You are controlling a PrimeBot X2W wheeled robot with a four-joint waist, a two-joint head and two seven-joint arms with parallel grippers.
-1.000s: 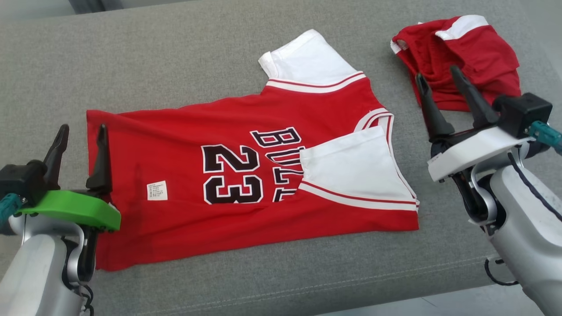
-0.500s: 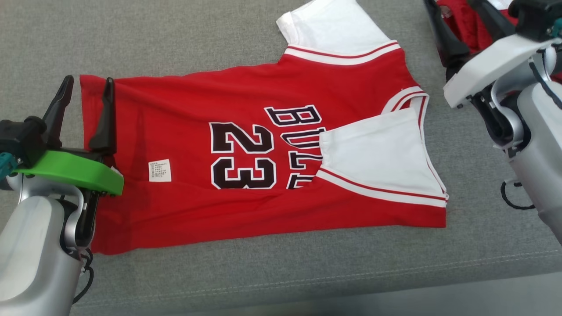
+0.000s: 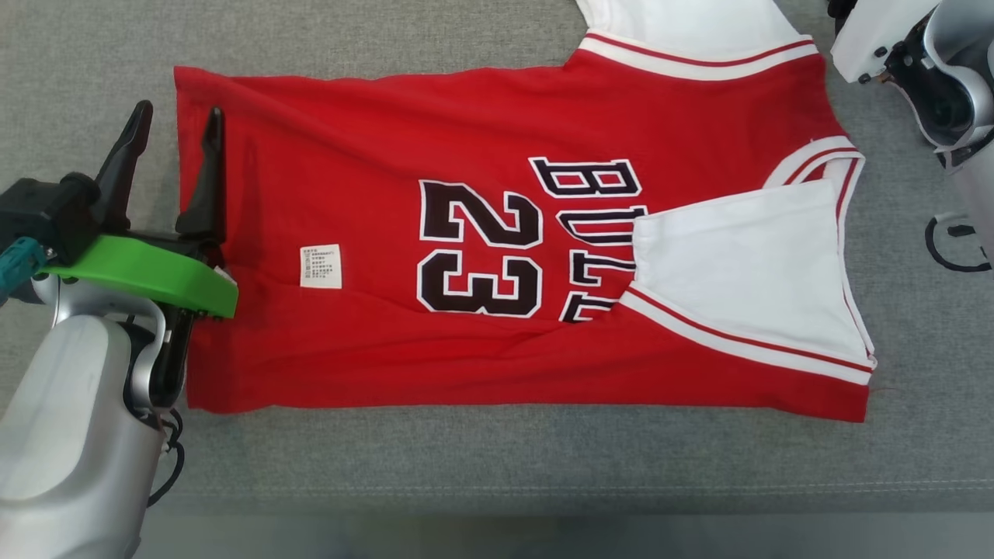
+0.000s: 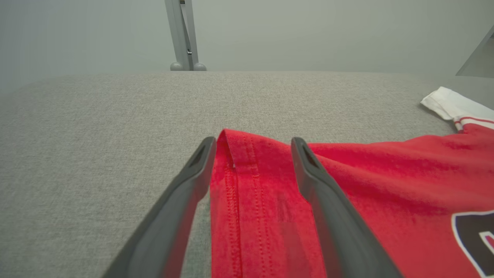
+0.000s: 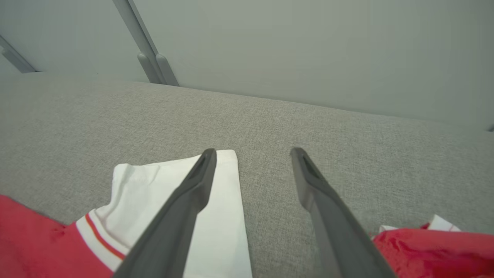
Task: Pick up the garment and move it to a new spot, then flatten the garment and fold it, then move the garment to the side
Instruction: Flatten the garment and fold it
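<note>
The garment [image 3: 373,233] is a red jersey with a black "23" and white sleeves, lying flat on the grey cushion [image 3: 466,458]. Its near sleeve [image 3: 745,272] is folded over the chest, and its hem points left. My left gripper [image 3: 179,110] hovers open over the far hem corner, one finger on either side of the hem edge [image 4: 235,162]. The left wrist view shows that gripper [image 4: 252,142] with nothing pinched. My right gripper [image 5: 253,151] is open above the edge of the far white sleeve [image 5: 154,185]. The right arm's wrist [image 3: 924,70] sits at the top right.
A second red and white cloth [image 5: 432,247] lies bunched just right of my right fingers. The cushion's front seam [image 3: 543,485] runs close below the jersey. Metal posts [image 4: 183,34] stand behind the cushion against a pale wall.
The head camera has tipped down and closer, so the jersey looks larger and the second cloth has left that view. Both grippers stay open. The left one keeps to the hem corner.
</note>
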